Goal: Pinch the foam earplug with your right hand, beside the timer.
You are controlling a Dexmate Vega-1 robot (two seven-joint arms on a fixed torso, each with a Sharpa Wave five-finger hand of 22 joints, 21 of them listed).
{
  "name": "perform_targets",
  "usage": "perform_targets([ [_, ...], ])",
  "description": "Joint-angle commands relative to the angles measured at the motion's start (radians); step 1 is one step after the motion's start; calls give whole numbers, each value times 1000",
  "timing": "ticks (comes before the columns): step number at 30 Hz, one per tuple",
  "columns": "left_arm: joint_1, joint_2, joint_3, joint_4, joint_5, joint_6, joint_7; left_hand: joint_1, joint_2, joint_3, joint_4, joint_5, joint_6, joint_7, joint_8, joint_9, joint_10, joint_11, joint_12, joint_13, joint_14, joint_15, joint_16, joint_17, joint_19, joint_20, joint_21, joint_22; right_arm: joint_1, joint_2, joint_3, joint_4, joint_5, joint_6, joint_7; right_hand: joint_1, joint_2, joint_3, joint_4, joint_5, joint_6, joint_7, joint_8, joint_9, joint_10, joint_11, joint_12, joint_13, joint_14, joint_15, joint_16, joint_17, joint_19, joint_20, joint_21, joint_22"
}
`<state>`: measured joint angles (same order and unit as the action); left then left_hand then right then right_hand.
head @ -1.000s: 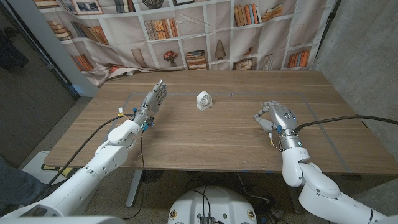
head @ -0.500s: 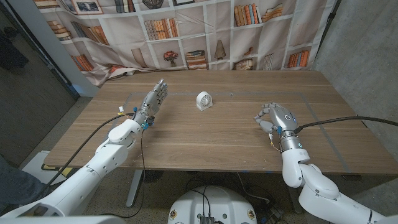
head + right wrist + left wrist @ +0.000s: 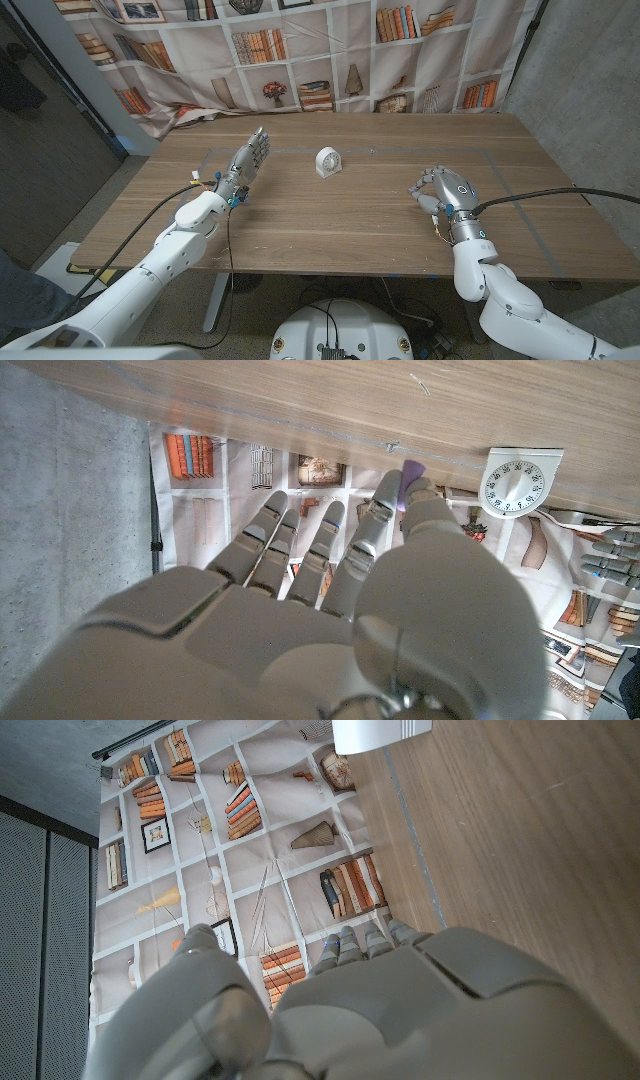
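Right hand (image 3: 330, 610) pinching purple earplug (image 3: 411, 468)

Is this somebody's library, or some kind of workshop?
Probably a robot test room, not a library: the bookshelves are only a printed fabric backdrop, hung behind a plain wooden table beside a bare grey concrete wall.

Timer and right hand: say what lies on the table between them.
Bare table, by the head view, between timer and right hand, which pinches a purple foam earplug.

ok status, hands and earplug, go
Right hand pinches purple earplug, well right of timer. Left hand open, upright. Nothing in the way.
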<state>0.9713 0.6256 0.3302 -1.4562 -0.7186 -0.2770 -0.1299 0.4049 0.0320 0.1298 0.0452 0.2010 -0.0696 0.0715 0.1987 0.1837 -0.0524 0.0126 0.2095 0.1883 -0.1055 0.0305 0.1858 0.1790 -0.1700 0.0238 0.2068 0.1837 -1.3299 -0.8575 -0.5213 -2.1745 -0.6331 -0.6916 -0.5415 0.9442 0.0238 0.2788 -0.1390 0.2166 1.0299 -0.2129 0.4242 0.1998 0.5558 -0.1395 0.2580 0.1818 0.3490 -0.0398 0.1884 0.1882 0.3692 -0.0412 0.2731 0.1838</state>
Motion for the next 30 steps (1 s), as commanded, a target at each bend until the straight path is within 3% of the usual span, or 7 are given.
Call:
perform_targets([
  [1, -8, 3, 3, 1, 3, 10, 1, 8, 2, 3, -5, 2, 2, -2, -2, 4, -1, 1, -6, 2, -5, 1, 0, 3, -56, 7, 1, 3, 20, 22, -30, 38, 6, -8, 9, -11, -1, -1, 4, 1, -3, 1, -4, 2, 2, 3, -5, 0, 11, -28, 0, 2, 9, -42, -6, 3],
  [11, -15, 6, 3, -1, 10, 11, 3, 13, 5, 4, -7, 2, -2, -2, -3, 4, -4, 3, -7, 2, -19, 4, -5, 3, -60, 6, 0, 2, 43, 41, -73, 83, -8, -30, 9, -14, 1, -2, 6, 1, -5, 2, -7, 3, 4, 0, -7, 1, 19, -28, 2, 2, 13, -39, -6, 3],
  [30, -34, 6, 9, 5, 11, 17, -13, 15, 9, 4, -7, 1, 0, 1, -2, 4, -6, 4, -7, 2, -29, 3, -6, 3, -64, 3, -1, 3, 50, 78, -123, 166, -29, -39, -78, -21, 3, -4, 9, 1, -14, 9, -15, 3, 1, 5, -14, 1, 35, -34, 4, 2, 27, -40, -3, 4],
])
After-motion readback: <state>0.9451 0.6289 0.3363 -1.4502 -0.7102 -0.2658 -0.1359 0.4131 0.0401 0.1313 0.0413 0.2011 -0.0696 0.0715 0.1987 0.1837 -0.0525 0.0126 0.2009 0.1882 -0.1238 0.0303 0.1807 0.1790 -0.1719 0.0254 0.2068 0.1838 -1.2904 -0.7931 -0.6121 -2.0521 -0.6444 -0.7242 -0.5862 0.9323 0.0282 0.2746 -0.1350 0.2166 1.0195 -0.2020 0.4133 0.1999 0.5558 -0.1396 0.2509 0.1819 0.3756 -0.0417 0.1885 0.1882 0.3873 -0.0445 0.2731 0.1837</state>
